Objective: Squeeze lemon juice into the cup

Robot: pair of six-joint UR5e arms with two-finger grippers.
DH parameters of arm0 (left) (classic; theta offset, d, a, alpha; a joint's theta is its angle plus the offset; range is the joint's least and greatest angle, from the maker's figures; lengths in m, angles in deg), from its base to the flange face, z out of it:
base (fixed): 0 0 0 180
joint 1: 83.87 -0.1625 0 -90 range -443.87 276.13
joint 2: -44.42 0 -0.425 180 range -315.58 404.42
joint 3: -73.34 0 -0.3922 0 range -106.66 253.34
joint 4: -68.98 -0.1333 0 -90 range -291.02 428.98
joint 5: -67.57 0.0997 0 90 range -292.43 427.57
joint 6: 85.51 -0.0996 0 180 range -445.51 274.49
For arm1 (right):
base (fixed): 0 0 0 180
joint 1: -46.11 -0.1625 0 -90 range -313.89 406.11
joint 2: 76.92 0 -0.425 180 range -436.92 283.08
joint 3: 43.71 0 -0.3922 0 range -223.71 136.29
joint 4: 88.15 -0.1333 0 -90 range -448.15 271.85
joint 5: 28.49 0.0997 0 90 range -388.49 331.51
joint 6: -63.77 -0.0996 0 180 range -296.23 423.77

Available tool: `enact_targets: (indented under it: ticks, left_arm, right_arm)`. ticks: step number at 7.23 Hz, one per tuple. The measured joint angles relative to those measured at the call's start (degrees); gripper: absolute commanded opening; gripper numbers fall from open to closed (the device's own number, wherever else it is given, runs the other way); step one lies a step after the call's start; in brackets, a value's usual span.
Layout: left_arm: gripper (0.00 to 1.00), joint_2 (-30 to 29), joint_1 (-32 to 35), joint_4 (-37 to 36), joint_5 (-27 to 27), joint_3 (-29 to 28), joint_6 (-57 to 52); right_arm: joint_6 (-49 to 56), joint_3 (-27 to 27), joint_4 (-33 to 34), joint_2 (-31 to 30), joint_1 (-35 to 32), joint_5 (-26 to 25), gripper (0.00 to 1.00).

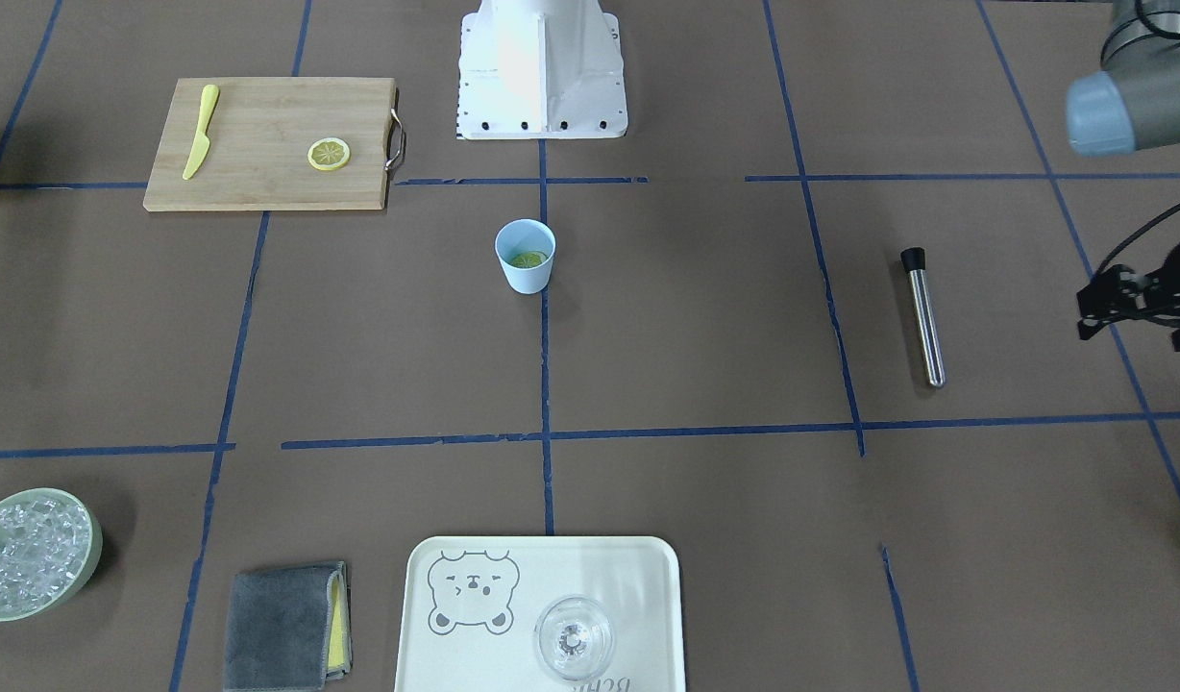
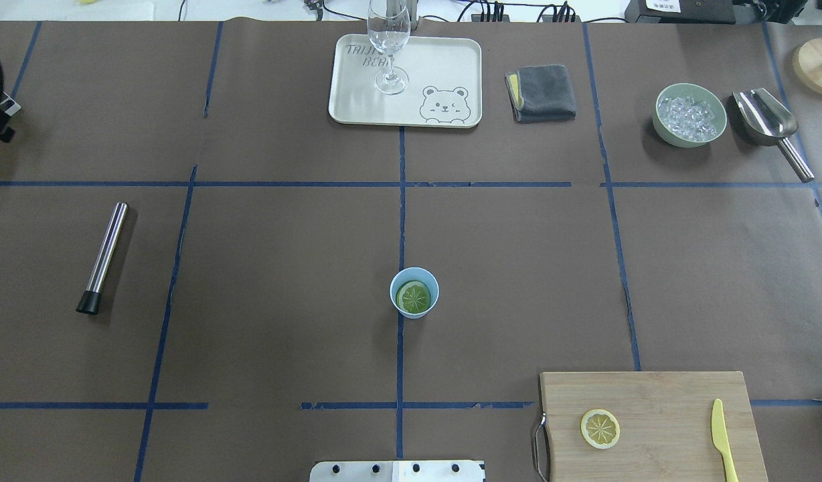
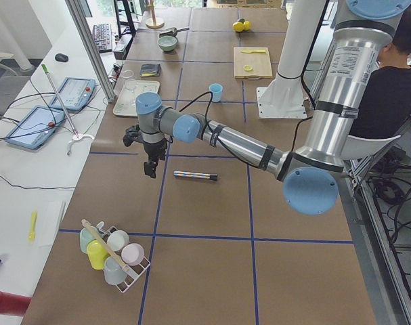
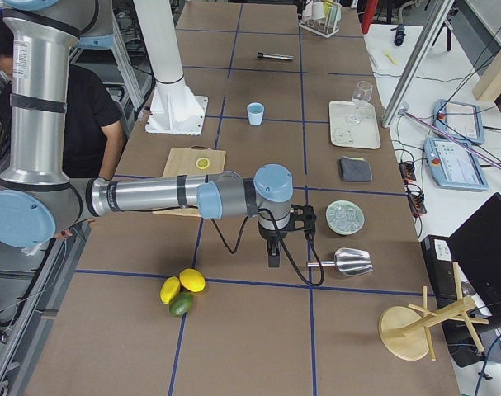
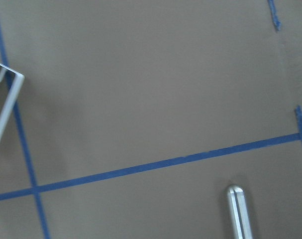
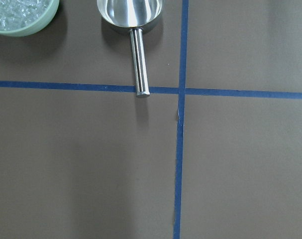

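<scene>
One lime slice (image 2: 414, 298) is seen lying flat in the bottom of the pale blue cup (image 1: 526, 277), which stands upright near the middle of the table (image 2: 284, 268), on the centre tape line. A second slice (image 2: 600, 428) is left on the wooden cutting board (image 2: 659, 402) at the robot-side edge, on the robot's right, well apart from the yellow plastic knife (image 2: 722, 438) on the same board.

The left gripper (image 3: 150, 170) is held above the table towards the left end, near the steel rod with a black cap (image 2: 103, 258). The right gripper (image 4: 273, 257) is hung over the right end, near the metal scoop (image 6: 132, 10). Both are well apart from the cup. Both pairs of fingers are spread wide, and nothing is seen between them.

The placing of lime in the cup is judged done. Whether any juice was pressed out cannot be told, as no liquid can be made out. Little, if anything, is judged left.
</scene>
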Motion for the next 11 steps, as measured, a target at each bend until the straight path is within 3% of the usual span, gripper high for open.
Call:
enact_targets:
  ticks: [3, 7, 11]
  left_arm:
    - [1.00, 8.2, 12.3, 4.7, -2.9, -3.1, -13.1]
    - [1.00, 10.0, 13.8, 6.5, -4.6, -6.6, -13.8]
    - [1.00, 10.4, 13.8, 6.2, -11.0, -6.6, -9.9]
  right_arm:
    - [0.0, 0.1, 0.0, 0.0, 0.0, 0.1, 1.00]
    - [0.1, 0.2, 0.0, -0.5, -0.1, 1.6, 1.00]
    - [0.1, 0.5, 0.1, -0.9, -0.2, 2.0, 1.00]
